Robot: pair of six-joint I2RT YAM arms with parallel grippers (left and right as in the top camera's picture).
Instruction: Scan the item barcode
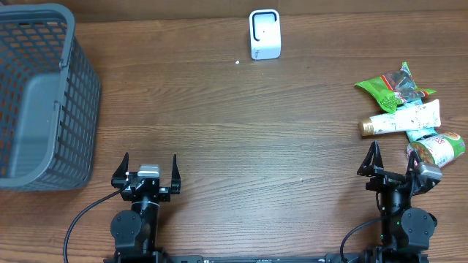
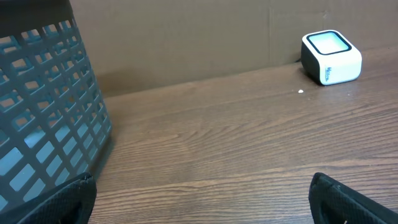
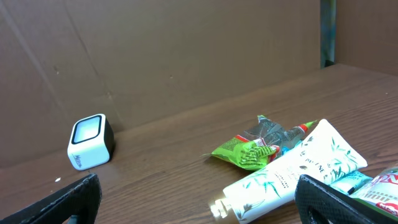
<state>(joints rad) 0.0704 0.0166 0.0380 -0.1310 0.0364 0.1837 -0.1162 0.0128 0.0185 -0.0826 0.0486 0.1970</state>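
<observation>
1. Both end effectors sit at the near edge of the tabletop (image 1: 234, 146). The left end effector (image 1: 149, 162) has its fingers spread wide with nothing between them. The right end effector (image 1: 395, 157) is likewise spread and holds nothing.
2. The white tube (image 1: 402, 119) lies flat just ahead of the right end effector, slightly to its right, and apart from its fingertips.
3. The tube's long axis runs across the end effector's front, slightly slanted. Its gold cap points left and the flat crimped end points right and away.
4. The green pouch (image 1: 387, 86) lies beyond the tube, farther from the right end effector and touching the tube's far side.
5. A labelled container (image 1: 439, 148) lies on its side just beside the right finger, with its long axis also running left to right.
6. The scanner (image 1: 265, 33) stands well ahead, left of the right end effector and right of the left one.
7. The basket (image 1: 44, 95) is ahead-left of the left end effector.
</observation>
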